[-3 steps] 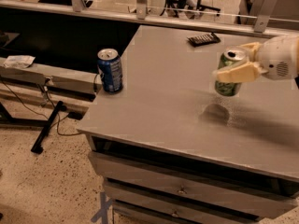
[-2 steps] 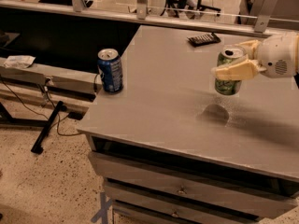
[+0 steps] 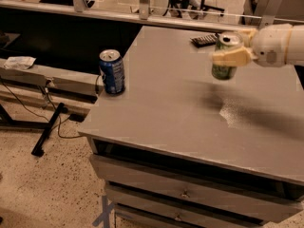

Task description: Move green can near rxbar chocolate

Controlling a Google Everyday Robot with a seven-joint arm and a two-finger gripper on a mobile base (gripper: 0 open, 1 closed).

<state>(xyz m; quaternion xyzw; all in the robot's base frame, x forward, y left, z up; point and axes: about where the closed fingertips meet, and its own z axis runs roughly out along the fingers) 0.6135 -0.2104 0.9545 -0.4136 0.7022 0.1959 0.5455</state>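
Note:
My gripper comes in from the right and is shut on the green can, holding it upright well above the grey table; its shadow falls on the tabletop below. The can's silver top shows between the cream fingers. The rxbar chocolate, a flat dark bar, lies on the table near the far edge, just behind and left of the held can.
A blue can stands upright near the table's left edge. Drawers sit under the tabletop. A low bench with cables and a floor stand are to the left. Chair legs and a rail run along the back.
The gripper has lifted the green can higher and carried it toward the far edge, closer to the dark bar. The blue can has not moved.

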